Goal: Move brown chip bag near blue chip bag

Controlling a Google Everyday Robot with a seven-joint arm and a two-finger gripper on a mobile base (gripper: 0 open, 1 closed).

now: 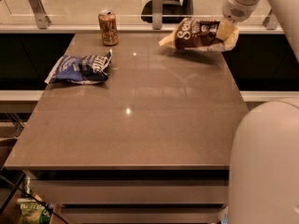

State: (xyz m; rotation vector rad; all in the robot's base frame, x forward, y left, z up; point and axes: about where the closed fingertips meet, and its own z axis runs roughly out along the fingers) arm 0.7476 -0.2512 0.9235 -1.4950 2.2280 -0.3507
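The brown chip bag (198, 33), dark brown with pale yellow edges, hangs a little above the far right corner of the table, with its shadow on the surface below. My gripper (225, 30) comes down from the upper right and is shut on the bag's right end. The blue chip bag (82, 67), wrinkled with white patches, lies flat on the table's left side, well apart from the brown bag.
A tan drink can (108, 28) stands upright at the table's far edge, behind the blue bag. A glass rail with metal posts (158, 6) runs behind the grey table (140, 125). My white arm body (266, 162) fills the lower right.
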